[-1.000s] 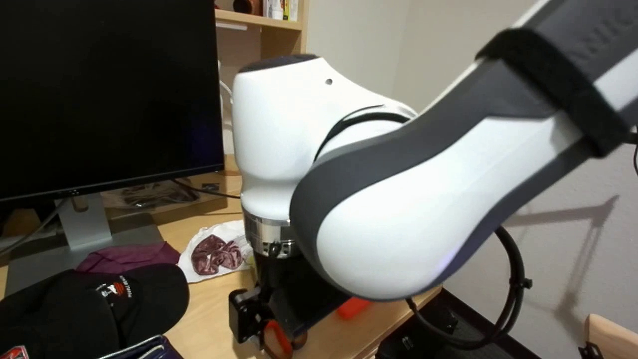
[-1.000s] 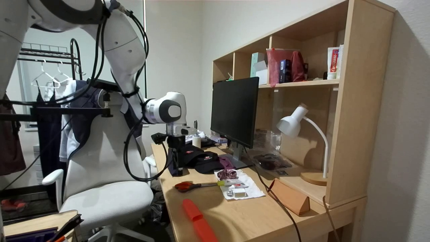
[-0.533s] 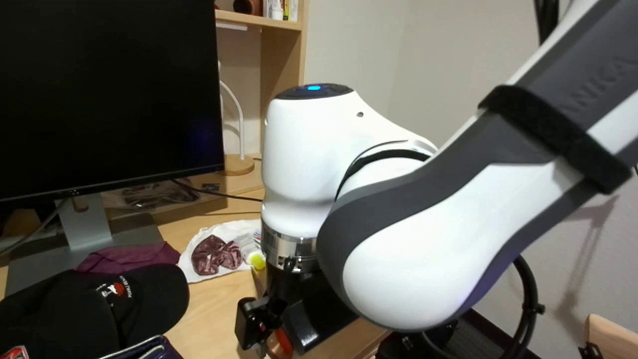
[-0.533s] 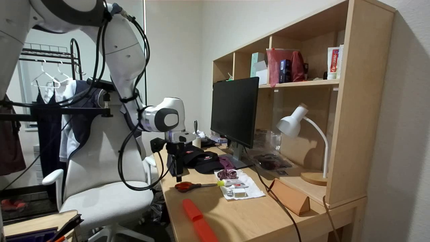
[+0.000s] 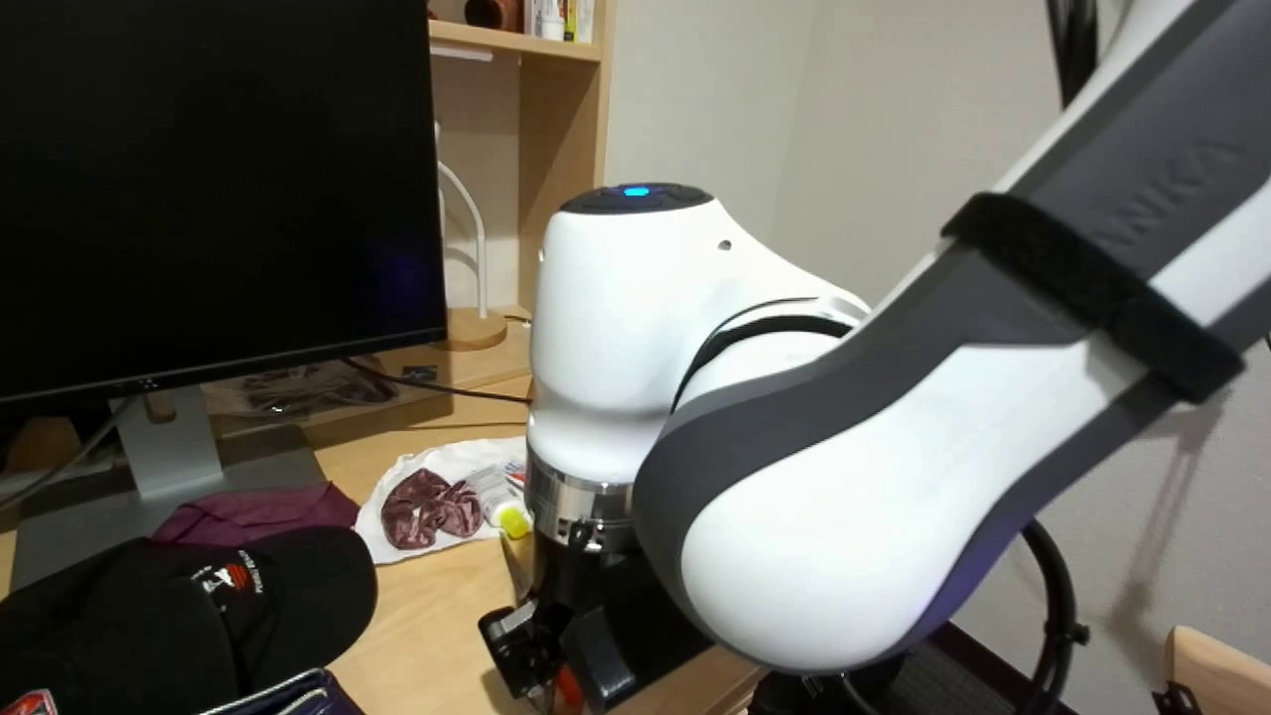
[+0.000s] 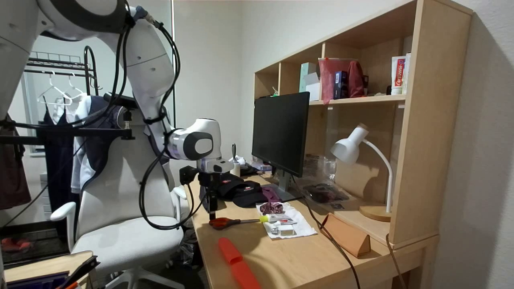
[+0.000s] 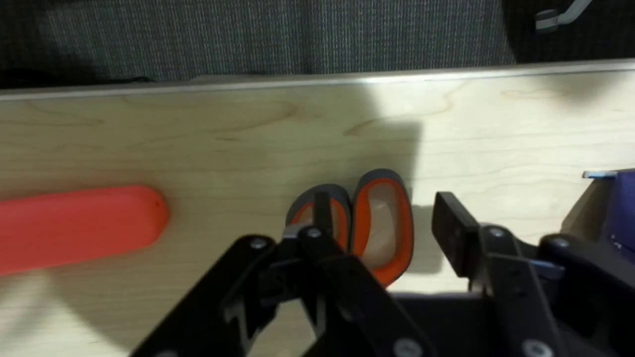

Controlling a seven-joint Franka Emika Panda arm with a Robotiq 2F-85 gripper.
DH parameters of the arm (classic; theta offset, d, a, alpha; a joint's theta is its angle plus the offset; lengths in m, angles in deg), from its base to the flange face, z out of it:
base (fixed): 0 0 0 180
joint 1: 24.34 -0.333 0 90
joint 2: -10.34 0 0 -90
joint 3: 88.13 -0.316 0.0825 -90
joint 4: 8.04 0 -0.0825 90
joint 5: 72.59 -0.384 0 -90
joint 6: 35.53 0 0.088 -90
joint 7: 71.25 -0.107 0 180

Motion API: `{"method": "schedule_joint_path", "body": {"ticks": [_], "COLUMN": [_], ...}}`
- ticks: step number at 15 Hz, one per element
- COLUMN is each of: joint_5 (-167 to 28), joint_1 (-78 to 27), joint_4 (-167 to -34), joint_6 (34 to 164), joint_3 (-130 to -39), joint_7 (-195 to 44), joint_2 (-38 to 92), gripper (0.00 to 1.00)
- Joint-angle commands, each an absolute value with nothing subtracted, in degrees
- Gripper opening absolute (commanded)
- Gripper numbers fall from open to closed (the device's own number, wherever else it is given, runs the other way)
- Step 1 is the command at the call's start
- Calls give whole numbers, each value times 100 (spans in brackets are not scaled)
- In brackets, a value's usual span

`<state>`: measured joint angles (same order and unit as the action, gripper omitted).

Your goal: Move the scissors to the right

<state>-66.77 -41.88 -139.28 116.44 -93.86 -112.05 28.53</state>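
The scissors lie flat on the desk in an exterior view (image 6: 229,222), orange-red loop handles toward the desk's front edge, dark blades toward the monitor. In the wrist view the two loops (image 7: 406,230) show between and under the fingers; the blades are hidden by the gripper. My gripper (image 7: 387,223) is open and empty, pointing down over the handles. Its left finger overlaps the left loop; its right finger stands beside the right loop with a gap. An exterior view shows the gripper (image 6: 212,216) low at the handle end; whether it touches is unclear.
A solid orange-red stick-shaped object (image 6: 243,267) lies nearer that camera. A tube with a yellow cap (image 6: 273,217) is by the blade tips on white paper (image 6: 309,231). Black caps (image 6: 249,196), a dark blue object (image 7: 622,208) and a monitor (image 6: 280,132) are near. The desk edge (image 7: 317,82) is close.
My gripper has come down toward the scissors' handles, mostly in the first half second, then a little more. In an exterior view the arm also shifted right. The scissors have not moved.
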Motion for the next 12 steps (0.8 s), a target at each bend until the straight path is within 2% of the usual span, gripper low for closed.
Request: {"method": "schedule_joint_path", "body": {"ticks": [1, 2, 3, 5, 7, 8, 10, 12], "joint_5": [-6728, -6705, -6672, -6663, -6681, -6673, -6680, -6676], "joint_1": [-4197, -4204, -4208, -4206, -4194, -4203, -4210, -4222], "joint_4": [-13853, -13822, -13758, -13643, -13515, -13445, -13315, -13180], "joint_6": [11581, 11559, 11503, 11399, 11329, 11282, 11201, 11102], "joint_3": [-9319, -9297, -9271, -9241, -9231, -9217, -9199, -9178], "joint_7": [-11058, -11070, -11055, -11019, -10941, -10919, -10867, -10837], "joint_2": [2902, 2928, 2975, 3059, 3167, 3224, 3326, 3436], "gripper": [48, 40, 26, 12, 9, 34, 38, 50]}}
